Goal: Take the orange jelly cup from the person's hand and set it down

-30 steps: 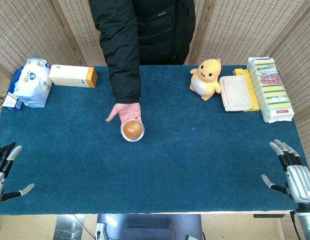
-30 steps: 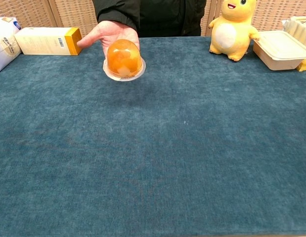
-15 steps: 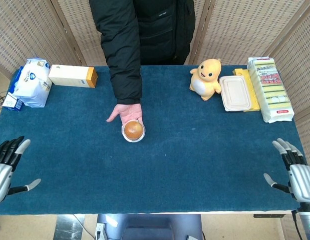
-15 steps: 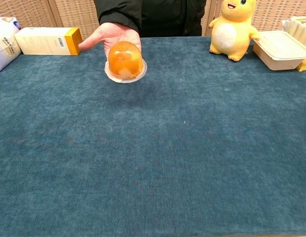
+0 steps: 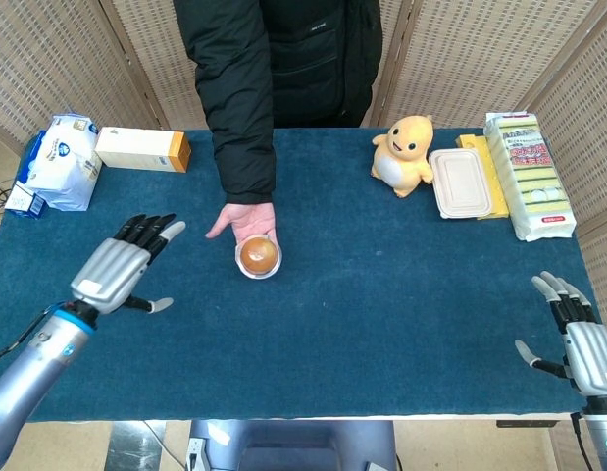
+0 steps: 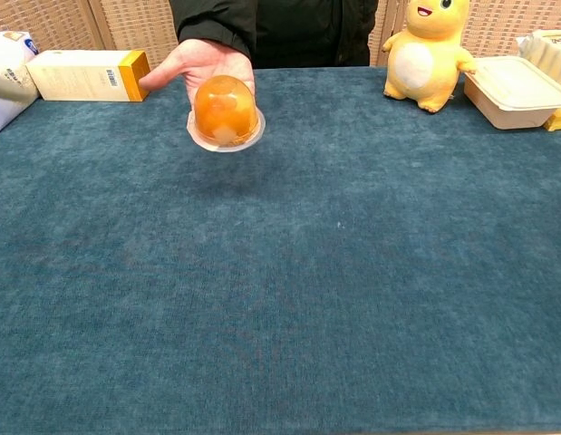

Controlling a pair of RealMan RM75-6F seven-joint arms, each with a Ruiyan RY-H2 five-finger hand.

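Observation:
An orange jelly cup [image 5: 259,256] [image 6: 226,112] sits upside down on the person's open palm [image 5: 246,221] [image 6: 200,61], held above the blue table [image 5: 381,285]. My left hand [image 5: 123,263] hovers over the table to the left of the cup, fingers spread and empty, well apart from it. My right hand [image 5: 576,334] stays at the table's right front edge, fingers spread, holding nothing. Only a fingertip of my left hand shows in the chest view.
A white bag [image 5: 60,162] and a white-and-orange box [image 5: 143,149] lie at the back left. A yellow plush toy [image 5: 405,155], a lidded container [image 5: 460,183] and a pack of sponges [image 5: 529,175] stand at the back right.
My left hand has moved up and to the right from the table's left front edge toward the cup. The person's hand and the right hand have barely shifted.

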